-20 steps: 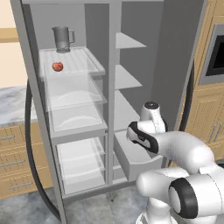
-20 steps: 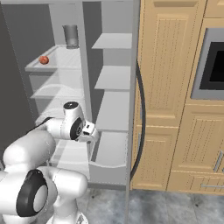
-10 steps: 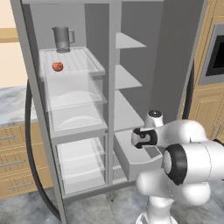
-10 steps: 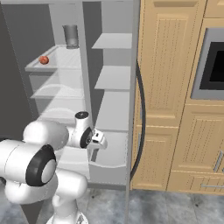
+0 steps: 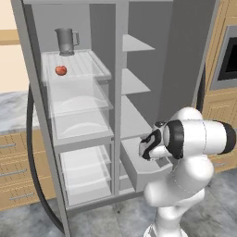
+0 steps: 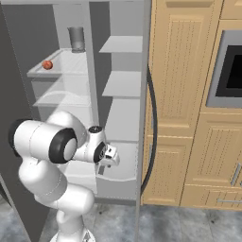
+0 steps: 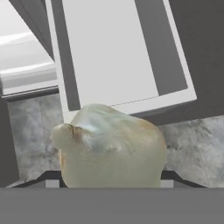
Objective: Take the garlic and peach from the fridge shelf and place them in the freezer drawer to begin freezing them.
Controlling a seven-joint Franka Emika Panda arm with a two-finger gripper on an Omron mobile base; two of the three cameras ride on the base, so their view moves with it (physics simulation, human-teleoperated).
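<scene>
The fingers are clamped on the garlic (image 7: pixel 111 148), held above the open freezer drawer (image 7: pixel 118 57). If they open too near the front edge, the bulb may fall on the floor (image 7: pixel 35 127). The peach (image 5: pixel 60 70) waits on the fridge shelf (image 5: pixel 88 65).

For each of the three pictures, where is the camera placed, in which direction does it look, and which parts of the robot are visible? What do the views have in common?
Left base view: behind the arm on its left, facing the open fridge; the peach lies on the fridge shelf, the white arm stands lower right.
Right base view: behind on the right, same fridge plus wooden cabinets; the arm stands lower left.
Hand view: on the hand, looking down along the gripper at the garlic above the freezer drawer.
Shared: both base views show the peach and the grey pitcher.
</scene>
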